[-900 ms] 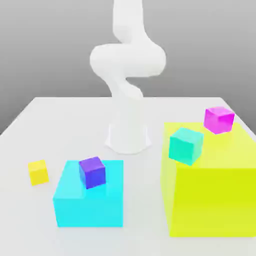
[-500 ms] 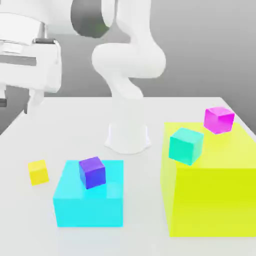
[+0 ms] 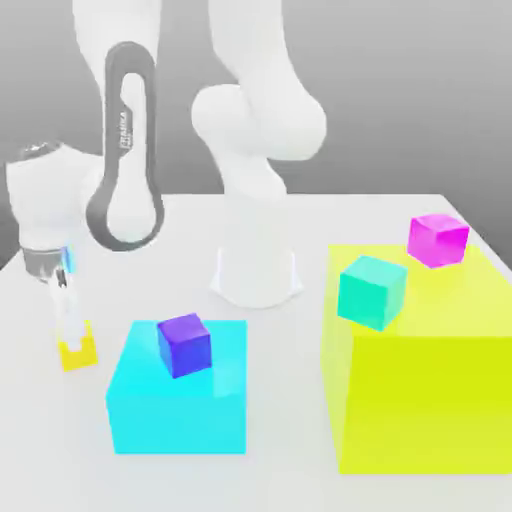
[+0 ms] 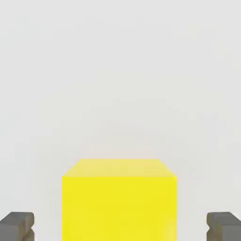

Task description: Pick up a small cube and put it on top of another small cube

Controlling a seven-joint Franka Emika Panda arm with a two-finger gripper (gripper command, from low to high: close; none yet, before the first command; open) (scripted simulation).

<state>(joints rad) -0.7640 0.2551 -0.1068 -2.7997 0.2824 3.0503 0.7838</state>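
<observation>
My open jaws [image 4: 120,227] straddle a small yellow cube [image 4: 119,207] on a pale desk [image 3: 285,400], one fingertip out to either side of it and a gap showing between each and the yellow sides in the hand view. In the exterior view, I reach down at the far left, my white arm [image 3: 262,80] rising behind me from its base [image 3: 256,275] at the back of the desk, and a part of me covers some of the cube's face. Just beside the yellow cube, toward the exterior view's right, sits a low cyan block [image 3: 180,420], with a small blue-violet cube [image 3: 185,346] resting on its top, turned at an angle to the block's edges. Well apart from me, at the exterior view's right, stands a larger yellow-green block [image 3: 430,400], cut off by the picture's edge. Two more small cubes appear there: a turquoise cube [image 3: 372,293], seen against the block's top and near side, and a magenta cube [image 3: 438,240], seen near the block's far edge; I cannot tell exactly how either one is supported. The yellow cube rests flat and upright beneath me, its face square to my fingertips in the hand view. Behind the desk, a plain gray backdrop [image 3: 400,110] spans the scene.
</observation>
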